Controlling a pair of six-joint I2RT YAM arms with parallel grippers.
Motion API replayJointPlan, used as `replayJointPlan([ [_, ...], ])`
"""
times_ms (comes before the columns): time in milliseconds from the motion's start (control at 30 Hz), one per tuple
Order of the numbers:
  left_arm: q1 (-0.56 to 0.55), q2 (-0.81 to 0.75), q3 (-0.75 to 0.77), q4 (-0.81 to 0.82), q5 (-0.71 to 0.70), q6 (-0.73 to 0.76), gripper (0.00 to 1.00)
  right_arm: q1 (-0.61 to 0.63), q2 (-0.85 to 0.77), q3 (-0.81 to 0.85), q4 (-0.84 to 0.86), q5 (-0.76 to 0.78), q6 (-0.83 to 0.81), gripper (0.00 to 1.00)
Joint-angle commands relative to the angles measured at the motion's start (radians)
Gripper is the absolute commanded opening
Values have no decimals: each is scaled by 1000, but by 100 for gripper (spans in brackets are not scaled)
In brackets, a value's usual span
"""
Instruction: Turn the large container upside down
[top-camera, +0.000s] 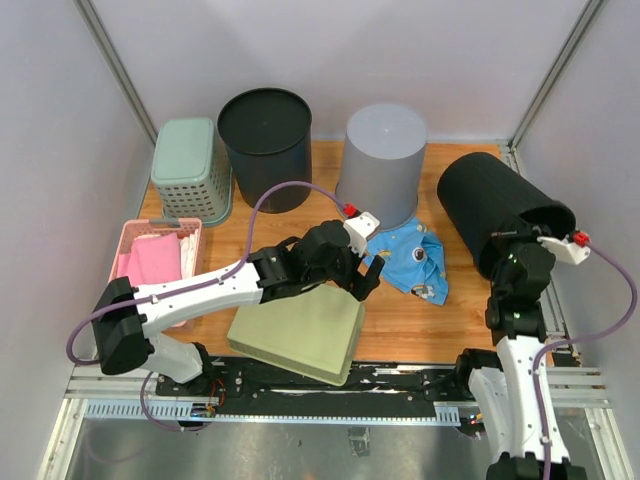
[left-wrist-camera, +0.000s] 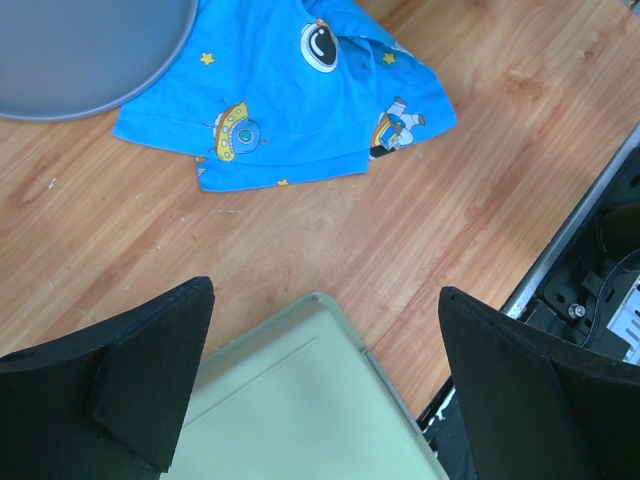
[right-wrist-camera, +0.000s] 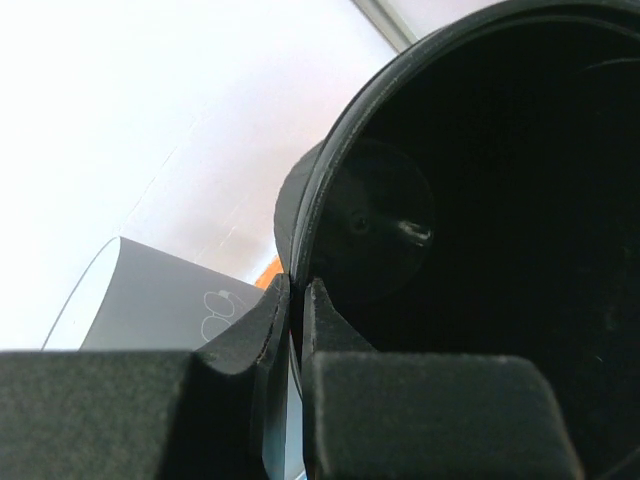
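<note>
- Rolling the large container (top-camera: 490, 205) on over its rim is, as I judge it, the step in hand. It lies tilted at the right of the top view, base toward the upper left and mouth toward the lower right.
- The left gripper (top-camera: 364, 277) hangs at centre frame, fingers wide apart and holding nothing. It is above a corner of an olive flat box (top-camera: 300, 335) and near a blue printed cloth (top-camera: 412, 255). It is well apart from the job and best left out of it.
- The right gripper (top-camera: 512, 243) is clamped on the container's rim, one finger outside the wall and one inside.
- A pinch on so thin a rim may slip. The rim should therefore sweep up and over in a slow arc, with the far base edge pivoting on the bench (top-camera: 400, 315). The mouth should sit flat before the gripper lets go. The grey bin (top-camera: 385, 160) stands near the path.
- The pink basket (top-camera: 160, 224), at the left edge, holds a folded pink cloth (top-camera: 155, 265).
- The pale green basket (top-camera: 190, 170), upper left, seems to stand bottom up, so anything under it is hidden.
- For the black bin (top-camera: 265, 135), top centre, I cannot tell whether anything is inside.
- The grey bin shows a flat closed face on top, so it seems already inverted.
- The large container's inside is dark in the right wrist view, and nothing shows in it.
</note>
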Motion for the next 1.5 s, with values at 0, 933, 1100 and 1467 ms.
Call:
replayJointPlan([
  [0,-3,33,47,22,28,11,99,25,-120,-50,-251,130,214,2],
  [933,-4,48,50,21,48,4,99,21,407,-319,976,-31,500,1],
  [1100,-5,40,45,15,49,4,99,13,768,-192,1339,-87,600,0],
  [1467,-5,44,46,4,48,16,99,-12,993,78,1340,-187,526,0],
])
